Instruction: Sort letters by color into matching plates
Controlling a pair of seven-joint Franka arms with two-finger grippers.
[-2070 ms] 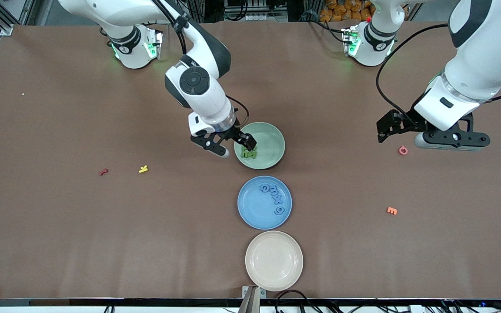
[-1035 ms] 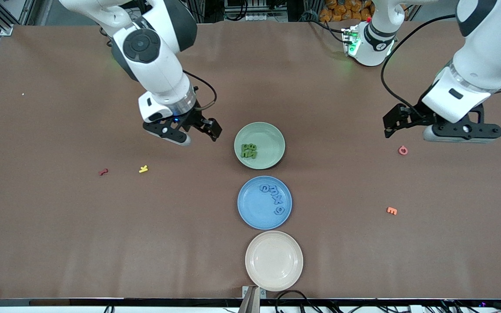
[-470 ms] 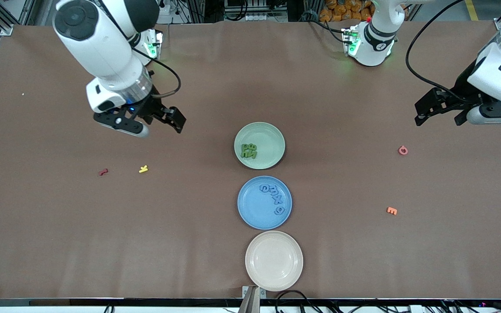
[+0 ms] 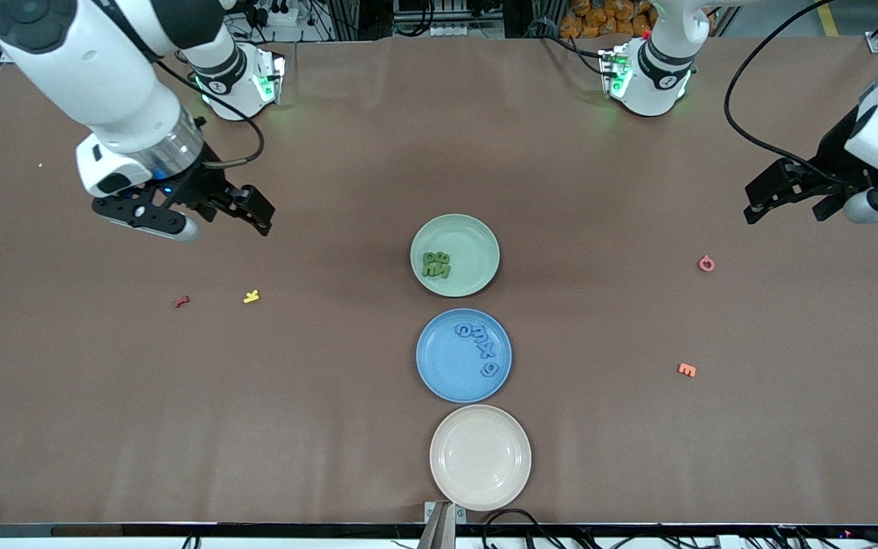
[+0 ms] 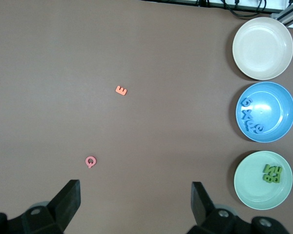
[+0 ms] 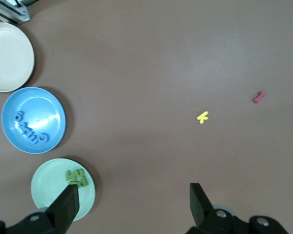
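Observation:
The mint green plate (image 4: 473, 255) holds a cluster of green letters (image 4: 436, 264). The blue plate (image 4: 450, 366), nearer the front camera, holds several blue letters (image 4: 477, 345). My right gripper (image 4: 237, 215) is open and empty, up over bare table toward the right arm's end, apart from the green plate. My left gripper (image 4: 789, 202) is open and empty, up over the left arm's end. The left wrist view shows the green plate (image 5: 251, 190), green letters (image 5: 272, 173), blue plate (image 5: 278, 109) and my left gripper (image 5: 135, 192). The right wrist view shows the green plate (image 6: 49, 190), blue plate (image 6: 41, 107) and my right gripper (image 6: 134, 195).
A cream plate (image 4: 480, 456) sits empty nearest the front camera. A red piece (image 4: 181, 301) and a yellow piece (image 4: 251, 296) lie toward the right arm's end. A pink piece (image 4: 706, 264) and an orange piece (image 4: 687, 370) lie toward the left arm's end.
My right gripper has left the green plate and swung away toward the right arm's end, leaving the green letters in the plate. My left gripper has drawn back toward its own end.

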